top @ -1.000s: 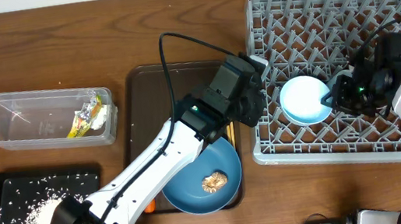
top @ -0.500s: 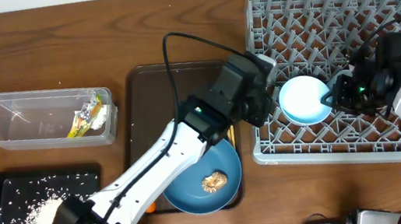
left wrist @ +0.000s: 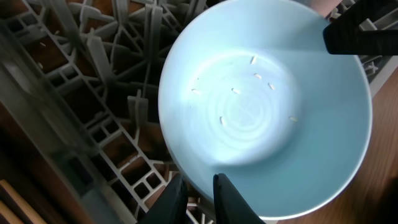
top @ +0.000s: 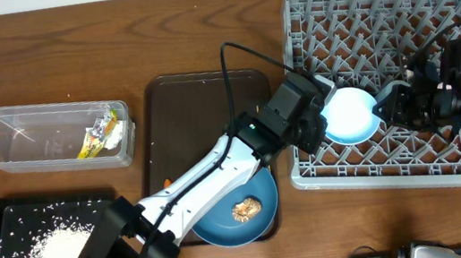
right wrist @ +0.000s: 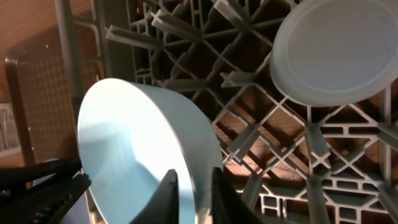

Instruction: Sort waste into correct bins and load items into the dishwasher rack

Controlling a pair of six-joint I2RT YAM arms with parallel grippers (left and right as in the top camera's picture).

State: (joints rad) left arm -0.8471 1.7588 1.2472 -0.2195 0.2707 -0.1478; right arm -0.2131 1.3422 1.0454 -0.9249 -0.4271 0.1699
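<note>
The light blue bowl (top: 350, 112) stands tilted on edge in the grey dishwasher rack (top: 375, 0), near its front left corner. My right gripper (top: 381, 106) is shut on the bowl's right rim; the right wrist view shows the wall of the bowl (right wrist: 149, 143) between its fingers (right wrist: 169, 199). My left gripper (top: 321, 118) is at the bowl's left rim, its fingers (left wrist: 233, 202) almost together and the rim seen between them. Several rice grains (left wrist: 255, 59) stick inside the bowl (left wrist: 267, 106).
A pale round cup (right wrist: 336, 50) sits upside down in the rack beside the bowl. The blue plate (top: 226, 229) with a brown food lump (top: 246, 206) lies on the dark brown tray (top: 182, 109). The clear tub (top: 24, 135) holds a yellow-green wrapper (top: 98, 137). Rice (top: 49, 249) lies in the black tray (top: 8, 215).
My left arm has swung right from over the brown tray, bringing its gripper up to the bowl's left rim. The right gripper has kept its hold on the bowl and shifted slightly right.
</note>
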